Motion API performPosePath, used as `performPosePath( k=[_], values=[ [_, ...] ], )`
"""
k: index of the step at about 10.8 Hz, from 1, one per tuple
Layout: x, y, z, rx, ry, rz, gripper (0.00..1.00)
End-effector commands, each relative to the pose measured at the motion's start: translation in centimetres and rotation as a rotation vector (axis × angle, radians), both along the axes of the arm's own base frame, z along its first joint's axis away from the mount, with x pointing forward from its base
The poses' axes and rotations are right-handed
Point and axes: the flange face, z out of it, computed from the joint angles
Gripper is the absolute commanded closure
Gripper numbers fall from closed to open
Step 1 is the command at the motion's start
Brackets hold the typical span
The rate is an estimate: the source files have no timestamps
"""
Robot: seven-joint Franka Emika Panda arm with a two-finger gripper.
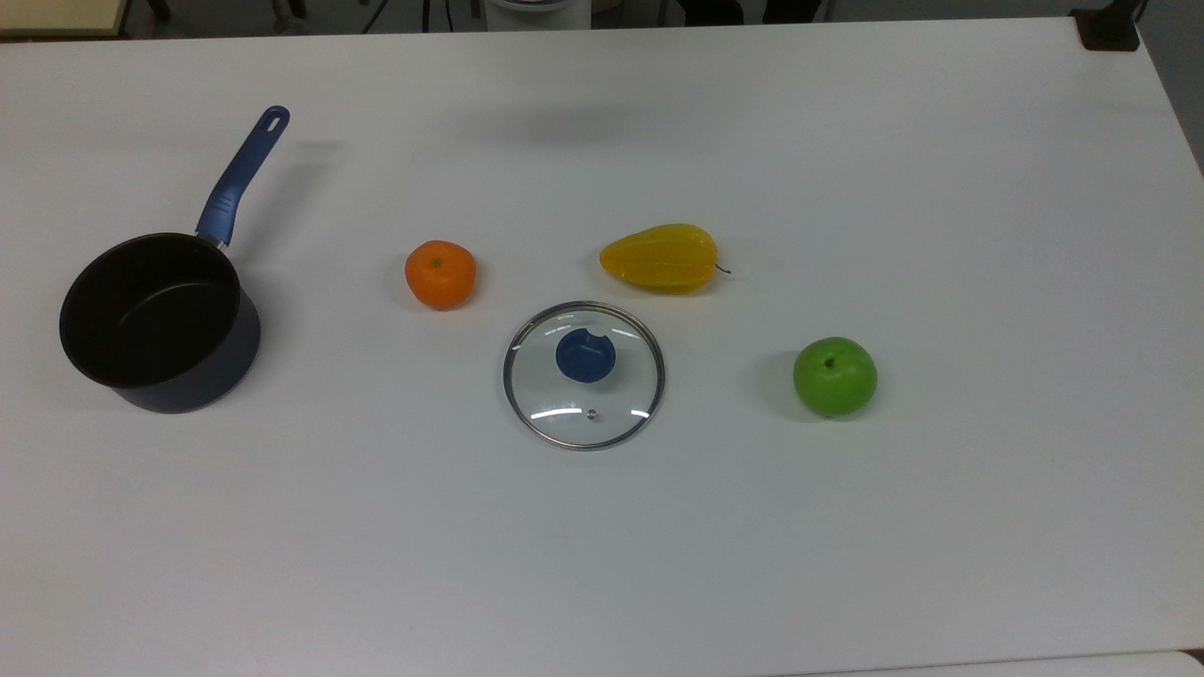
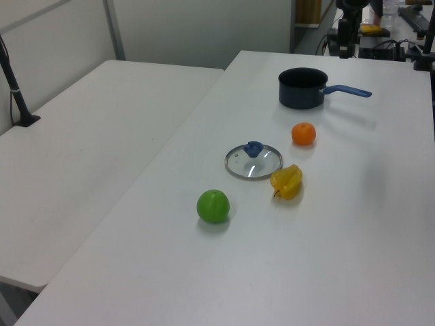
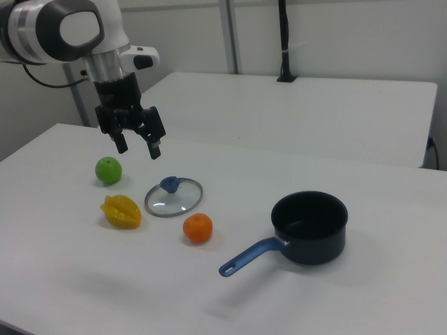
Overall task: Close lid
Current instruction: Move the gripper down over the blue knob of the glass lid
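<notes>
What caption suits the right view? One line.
Open gripper above glass lid, saucepan uncovered on the table.

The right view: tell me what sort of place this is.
Probably a robotics lab or test workspace. A robot arm with its gripper open hangs over a plain white table that holds a lid, a saucepan and loose fruit, with bare walls and another table behind.

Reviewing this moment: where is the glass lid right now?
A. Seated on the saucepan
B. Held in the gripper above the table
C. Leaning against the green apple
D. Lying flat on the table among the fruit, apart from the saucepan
D: the lid lies flat on the table between the orange, yellow fruit and green apple; the saucepan stands open, and the gripper hangs open, holding nothing.
</notes>
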Motion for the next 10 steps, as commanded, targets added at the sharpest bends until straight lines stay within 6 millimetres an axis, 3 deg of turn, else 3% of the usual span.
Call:
performPosePath(
  k=[1, 5, 7, 10],
  values=[
    [0.0, -0.1, 0.0, 0.02, -0.03, 0.009, 0.0],
    [0.6, 0.2, -0.2, 0.021, -0.059, 0.017, 0.0],
    [2.3, 1.4, -1.8, 0.026, -0.096, 0.028, 0.0],
    [3.9, 5.0, -6.1, 0.069, -0.196, -0.003, 0.0]
  ],
)
